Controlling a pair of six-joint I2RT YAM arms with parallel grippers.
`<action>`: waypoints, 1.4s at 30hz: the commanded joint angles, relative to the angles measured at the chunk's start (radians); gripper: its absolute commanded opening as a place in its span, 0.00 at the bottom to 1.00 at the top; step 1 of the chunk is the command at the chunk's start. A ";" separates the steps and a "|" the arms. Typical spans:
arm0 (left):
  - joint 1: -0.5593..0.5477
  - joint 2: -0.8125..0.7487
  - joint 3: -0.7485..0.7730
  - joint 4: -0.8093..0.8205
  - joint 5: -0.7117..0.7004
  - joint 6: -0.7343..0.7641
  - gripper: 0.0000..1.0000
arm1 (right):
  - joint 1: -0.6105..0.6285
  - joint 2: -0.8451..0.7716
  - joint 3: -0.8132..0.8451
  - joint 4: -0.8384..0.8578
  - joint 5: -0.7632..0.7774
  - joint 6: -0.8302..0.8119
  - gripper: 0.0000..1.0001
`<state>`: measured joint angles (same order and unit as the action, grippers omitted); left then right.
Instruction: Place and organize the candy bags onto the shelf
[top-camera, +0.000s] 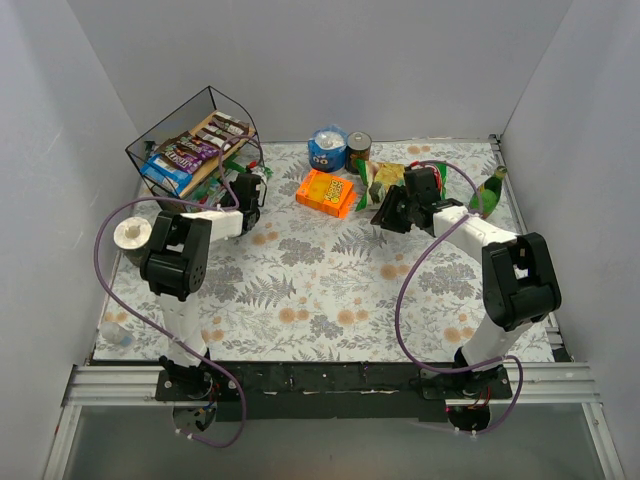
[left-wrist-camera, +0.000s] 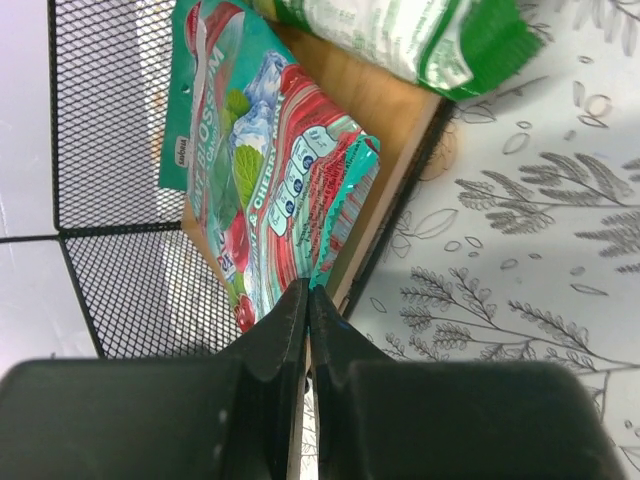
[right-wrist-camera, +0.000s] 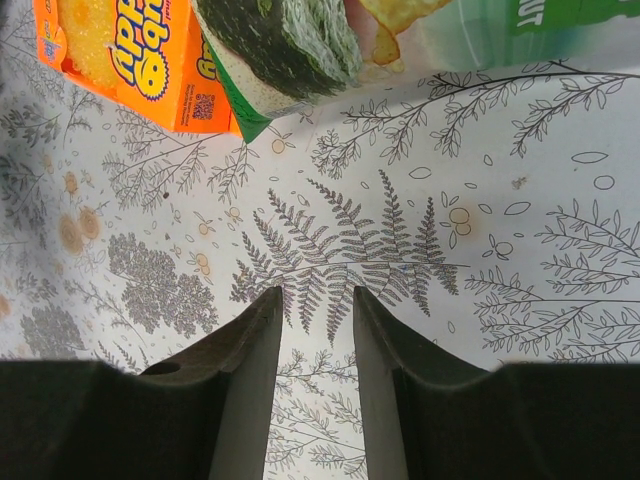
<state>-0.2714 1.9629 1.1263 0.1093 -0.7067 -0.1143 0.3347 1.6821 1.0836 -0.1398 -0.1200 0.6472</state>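
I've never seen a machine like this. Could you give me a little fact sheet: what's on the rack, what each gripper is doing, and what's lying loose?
Top tier: several candy bags lying side by side on the shelf
Lower board: teal pouch; a green-and-white bag lies partly on it
Left gripper: shut, tips at the teal pouch's near edge
Right gripper: open, empty, over the fern-print cloth
Loose on table: orange box, blue can
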 joint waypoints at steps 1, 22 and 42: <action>0.012 0.020 0.082 -0.059 -0.080 -0.067 0.00 | -0.003 0.010 0.016 0.005 -0.018 -0.001 0.42; -0.049 0.057 0.150 -0.287 -0.194 -0.300 0.01 | -0.003 0.021 0.003 0.023 -0.046 0.012 0.41; -0.032 0.005 0.168 -0.244 -0.178 -0.306 0.57 | -0.006 0.005 0.001 0.005 -0.024 0.045 0.49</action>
<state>-0.2974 2.0556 1.2972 -0.1532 -0.8780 -0.3836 0.3340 1.7092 1.0821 -0.1352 -0.1535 0.6815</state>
